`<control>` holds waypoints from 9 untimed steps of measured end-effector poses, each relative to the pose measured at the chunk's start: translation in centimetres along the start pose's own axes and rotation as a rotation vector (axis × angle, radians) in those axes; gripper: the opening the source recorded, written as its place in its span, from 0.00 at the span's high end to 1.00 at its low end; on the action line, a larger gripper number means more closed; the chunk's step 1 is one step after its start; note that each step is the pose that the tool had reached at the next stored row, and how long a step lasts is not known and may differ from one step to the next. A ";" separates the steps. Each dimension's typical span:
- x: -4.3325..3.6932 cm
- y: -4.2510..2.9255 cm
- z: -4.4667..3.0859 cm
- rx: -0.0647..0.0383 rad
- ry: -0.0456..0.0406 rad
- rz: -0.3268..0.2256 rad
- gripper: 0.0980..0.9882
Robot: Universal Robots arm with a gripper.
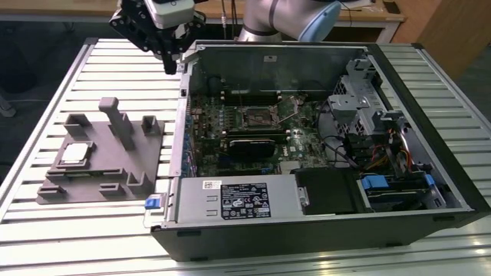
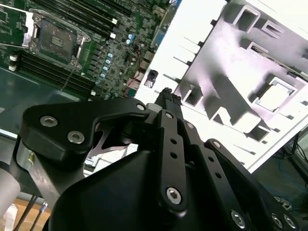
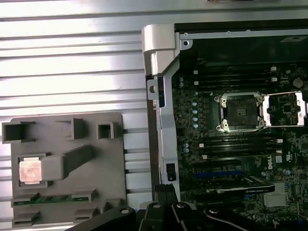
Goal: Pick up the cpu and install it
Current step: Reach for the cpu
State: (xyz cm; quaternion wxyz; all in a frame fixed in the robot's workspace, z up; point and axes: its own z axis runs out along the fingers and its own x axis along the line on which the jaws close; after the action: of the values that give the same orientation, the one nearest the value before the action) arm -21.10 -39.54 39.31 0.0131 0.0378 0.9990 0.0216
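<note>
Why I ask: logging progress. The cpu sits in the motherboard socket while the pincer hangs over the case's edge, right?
No. The first wrist view shows the cpu on the grey fixture plate, not in the empty socket. The pincer hangs over an edge of the case.

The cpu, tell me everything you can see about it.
The cpu is a small flat square chip with a pale silvery metal top. It lies flat, top up, seated in a square recess of the grey fixture plate, at the exterior view's left of the open computer case. Only the fixture touches it; the gripper hangs apart from it, near a corner of the case.
</note>
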 end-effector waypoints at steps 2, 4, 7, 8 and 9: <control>0.37 -0.03 0.00 0.000 -0.0001 0.000 0.99; 0.74 -0.06 -0.01 0.000 -0.0001 0.000 0.99; 1.32 -0.10 -0.02 0.000 -0.0001 0.000 0.99; 1.51 -0.11 -0.03 0.000 -0.0001 0.000 0.99; 1.70 -0.13 -0.03 0.000 -0.0001 0.000 0.99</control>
State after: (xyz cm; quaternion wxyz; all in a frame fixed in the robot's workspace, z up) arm -22.81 -39.54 39.29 0.0132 0.0378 0.9990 0.0217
